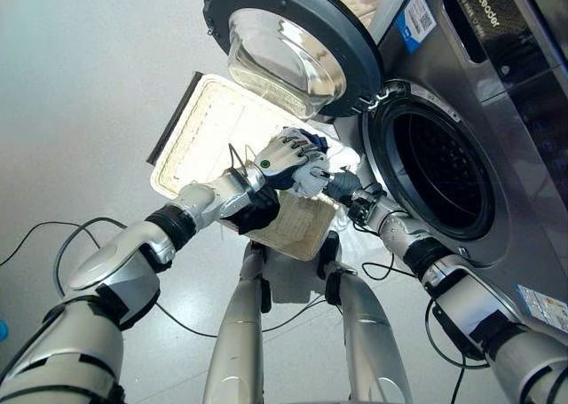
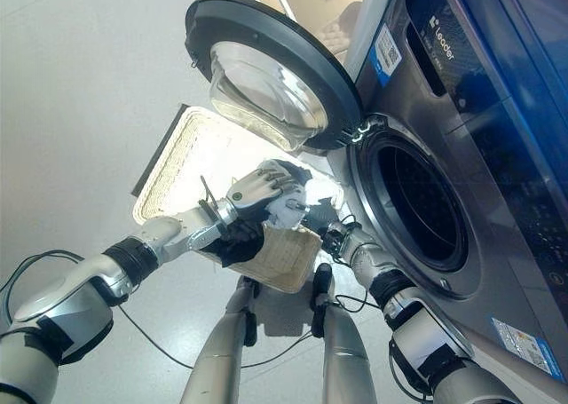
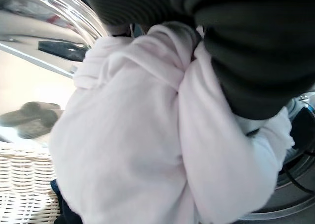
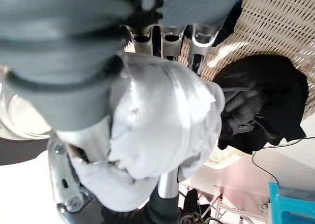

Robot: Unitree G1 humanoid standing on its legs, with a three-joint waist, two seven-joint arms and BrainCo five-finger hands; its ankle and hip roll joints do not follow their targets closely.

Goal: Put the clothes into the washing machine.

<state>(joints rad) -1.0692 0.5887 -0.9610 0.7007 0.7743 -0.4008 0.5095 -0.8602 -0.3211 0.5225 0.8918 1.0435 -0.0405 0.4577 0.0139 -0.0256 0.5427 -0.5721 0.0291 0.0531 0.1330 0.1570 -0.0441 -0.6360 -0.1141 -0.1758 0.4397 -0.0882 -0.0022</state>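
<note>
Right now both hands meet on a white cloth (image 1: 311, 175) above the basket (image 1: 213, 129), beside the drum (image 1: 439, 178): left hand (image 1: 282, 153) fingers curl over it, right hand (image 1: 342, 186) fingers clutch it. Loose folds could snag the door (image 1: 293, 40) or slip.

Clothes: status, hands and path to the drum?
Left hand and right hand both clutch the white clothes bundle above the wicker basket. Washing machine door open, drum empty. Path looks unobstructed.
</note>
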